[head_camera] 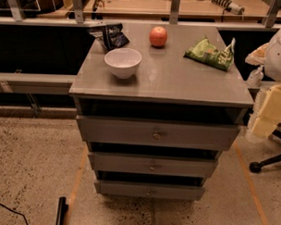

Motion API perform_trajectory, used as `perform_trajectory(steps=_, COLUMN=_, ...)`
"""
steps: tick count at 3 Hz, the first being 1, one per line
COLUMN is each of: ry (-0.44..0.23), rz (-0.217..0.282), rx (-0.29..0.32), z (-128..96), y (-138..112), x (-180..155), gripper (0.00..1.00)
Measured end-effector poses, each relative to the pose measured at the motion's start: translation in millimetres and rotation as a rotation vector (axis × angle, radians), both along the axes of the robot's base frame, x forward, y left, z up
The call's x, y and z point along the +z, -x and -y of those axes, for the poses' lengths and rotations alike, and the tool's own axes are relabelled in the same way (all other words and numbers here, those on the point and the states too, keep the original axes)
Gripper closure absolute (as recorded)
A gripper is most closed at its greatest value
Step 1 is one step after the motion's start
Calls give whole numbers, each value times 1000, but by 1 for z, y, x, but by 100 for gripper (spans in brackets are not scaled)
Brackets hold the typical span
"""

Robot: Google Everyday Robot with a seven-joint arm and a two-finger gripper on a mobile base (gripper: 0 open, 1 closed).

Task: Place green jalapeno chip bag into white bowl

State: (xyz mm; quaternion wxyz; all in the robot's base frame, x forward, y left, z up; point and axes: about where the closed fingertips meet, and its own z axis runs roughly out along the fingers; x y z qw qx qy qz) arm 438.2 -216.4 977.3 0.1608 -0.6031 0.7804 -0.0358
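The green jalapeno chip bag (pixel 210 54) lies crinkled at the back right of the grey cabinet top (pixel 178 78). The white bowl (pixel 123 62) stands upright and empty at the left of the top, about a bowl's width from the front edge. My gripper (pixel 255 75) is at the right edge of the view, just off the cabinet's right side and to the right of the bag, below my white arm (pixel 280 50). It touches nothing on the top.
A red apple (pixel 158 36) sits at the back middle between bowl and bag. A dark blue-black snack bag (pixel 109 35) lies at the back left behind the bowl. The cabinet has three drawers (pixel 156 133). A chair base (pixel 268 163) stands at the right on the floor.
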Motion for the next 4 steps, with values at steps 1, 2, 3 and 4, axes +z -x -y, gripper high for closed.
perform_trajectory(steps=1, ry=0, rz=0, rx=0, z=0, y=0, x=0, gripper=0)
perform_trajectory(steps=2, ry=-54, rz=43, rx=-34, z=7, y=-20, x=-1, gripper=0)
perform_trajectory(steps=3, ry=-204, rz=135, rx=-95, z=24, y=-71, x=0, gripper=0)
perform_trajectory(steps=4, ry=-372, rz=221, rx=-140, z=38, y=-127, x=8, gripper=0)
